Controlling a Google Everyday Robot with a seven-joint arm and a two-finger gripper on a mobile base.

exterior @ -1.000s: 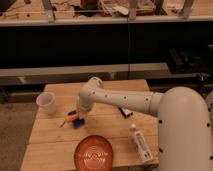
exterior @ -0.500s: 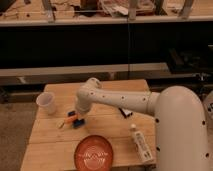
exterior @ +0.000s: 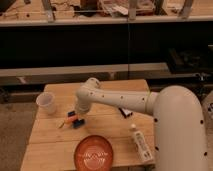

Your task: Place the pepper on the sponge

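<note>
The blue sponge [exterior: 78, 122] lies on the left part of the wooden table [exterior: 107, 127]. The orange pepper [exterior: 67, 121] sits at the sponge's left edge, touching or overlapping it, with its thin end pointing left. My gripper [exterior: 76, 115] is at the end of the white arm [exterior: 117, 100], directly above the sponge and pepper and very close to them. The gripper's lower part is pale against the dark blue sponge.
A white cup [exterior: 46, 102] stands at the table's left, behind the sponge. A round orange-red plate [exterior: 93, 152] lies at the front edge. A white bottle [exterior: 141, 143] lies at the front right, and a small dark object [exterior: 125, 112] sits under the arm.
The arm's body has swung a little to the left and nearer. The gripper stays over the sponge and pepper, almost unmoved.
</note>
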